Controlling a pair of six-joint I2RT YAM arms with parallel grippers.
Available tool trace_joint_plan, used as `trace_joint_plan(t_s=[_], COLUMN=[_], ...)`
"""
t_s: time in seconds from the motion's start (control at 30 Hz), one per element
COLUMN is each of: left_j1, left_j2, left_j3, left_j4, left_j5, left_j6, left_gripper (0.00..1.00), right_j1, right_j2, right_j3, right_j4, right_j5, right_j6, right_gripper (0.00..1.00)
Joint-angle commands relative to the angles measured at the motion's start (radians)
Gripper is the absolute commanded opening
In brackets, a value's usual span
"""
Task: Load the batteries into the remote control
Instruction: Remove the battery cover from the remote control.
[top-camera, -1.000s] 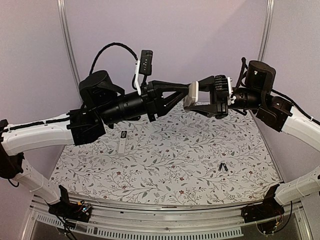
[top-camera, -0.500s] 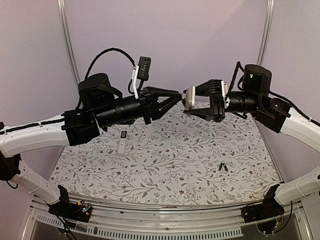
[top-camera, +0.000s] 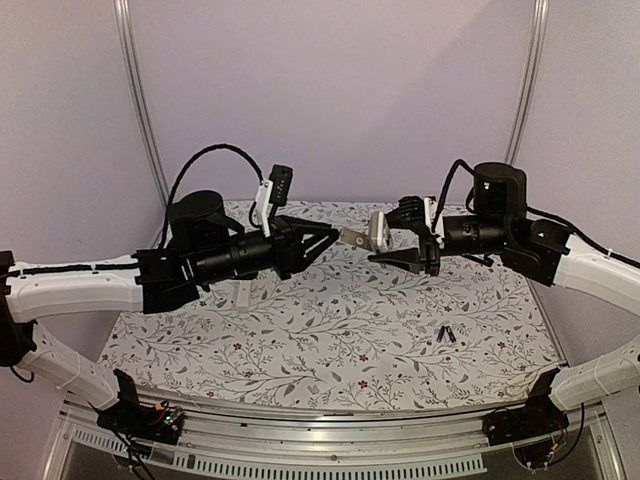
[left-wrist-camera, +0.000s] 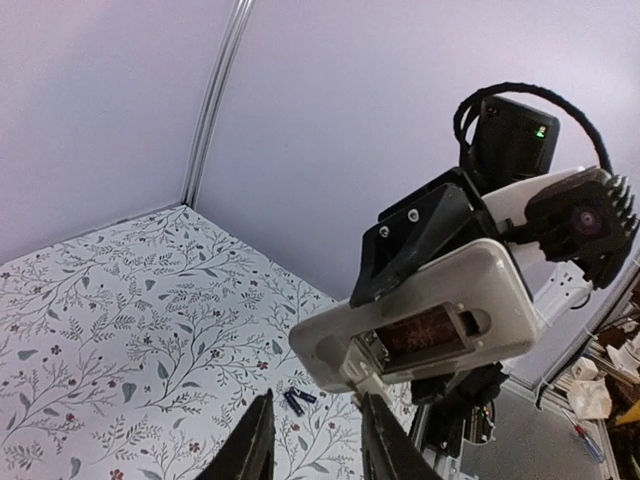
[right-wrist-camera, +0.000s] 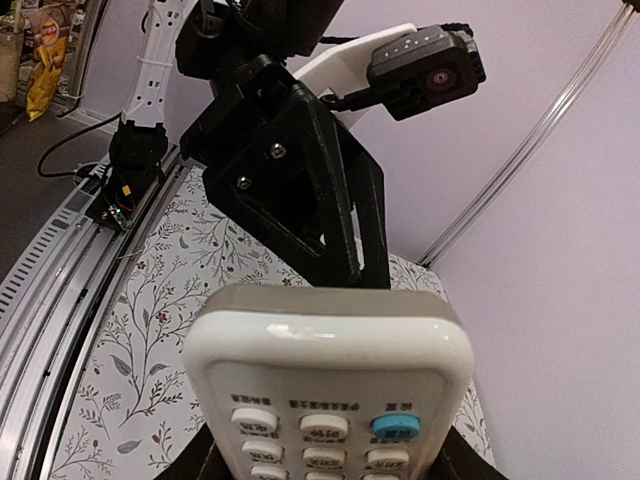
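Two batteries (top-camera: 446, 335) on table (top-camera: 300, 340); right gripper (top-camera: 381, 240) clamps remote (right-wrist-camera: 330, 390), fingertips hidden; left gripper (left-wrist-camera: 315, 400) narrowly spread.

Long links of left arm (top-camera: 70, 287) and right arm (top-camera: 600, 265) shelled in white; joints, wrists and base clamps black. Black looped cable (top-camera: 220, 147) over left wrist; thicker black loop (left-wrist-camera: 530, 90) at right, green indicator lit beside it. Left wrist camera (top-camera: 280, 185) black on white bracket. Triangular black frames on left gripper (top-camera: 338, 236), bright screw heads. Exposed circuit board (top-camera: 157, 418) at base.
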Motion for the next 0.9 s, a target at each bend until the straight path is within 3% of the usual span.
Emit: trace_joint_plan(t_s=[0.0,0.23,0.47,0.87], left_j1=[0.043,0.085,0.105,0.110], left_j2=[0.047,0.175,0.291,0.273], left_j3=[-0.141,-0.246,-0.292,-0.208], left_j4=[0.089,0.126,0.108,-0.057], left_j5=[0.022,0.063,0.076,0.028], left_j6=[-0.057,-0.097,-0.078,0.066], left_gripper=[0.29,0.29,0.30,0.39], right_j1=[0.006,-0.008,-0.028,-0.029], right_j2=[-0.001,0.116,0.252,0.243], right_j3=[-0.081,-0.189,-0.171,-0.118], right_j4=[-0.005,0.013,0.015,0.023], right_j5=[0.075,0.101,0.121,0.186], right_j6=[0.042,0.065,0.086,0.203], right_gripper=[0.02,0.01,0.00,0.01])
